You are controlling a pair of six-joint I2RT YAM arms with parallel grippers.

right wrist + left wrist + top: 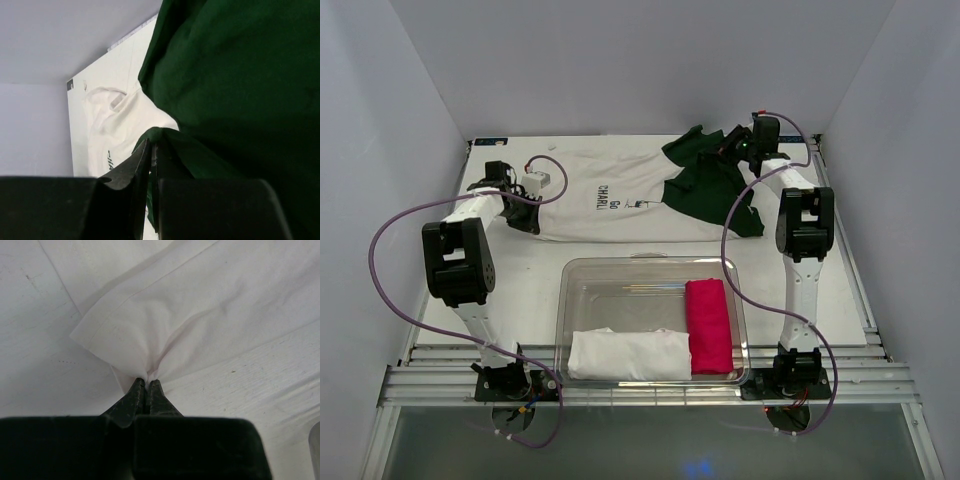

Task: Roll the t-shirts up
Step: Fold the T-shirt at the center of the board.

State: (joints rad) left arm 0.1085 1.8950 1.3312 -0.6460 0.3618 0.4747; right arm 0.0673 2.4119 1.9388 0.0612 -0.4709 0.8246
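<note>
The white table (520, 290) fills the floor of the enclosure. Across its far half the white t-shirt (620, 200) lies spread out flat from left to right, with small black lettering showing near its middle. The dark green t-shirt (705, 185) sits crumpled at the far right, overlapping the right end of the white one, and its far edge is drawn up toward the right arm.

Nearer, in the middle of the table, stands a clear plastic bin (620, 265). A folded white cloth (630, 355) lies along its near wall, and a bright pink rolled cloth (708, 325) lies at its right side, touching the white cloth's right end.

The left claw (525, 215) is at the left end of the white t-shirt. In the left wrist view its jaws (146, 382) are pressed together on a pinch of white fabric (200, 305), which bunches into creases at the tips, with a hemmed corner just left of them.

The right claw (737, 148) is at the far right corner. In the right wrist view its jaws (151, 145) are clamped together on a fold of green cloth (240, 90), which fills the right of the view, with the white shirt (115, 125) on the table beyond it.
</note>
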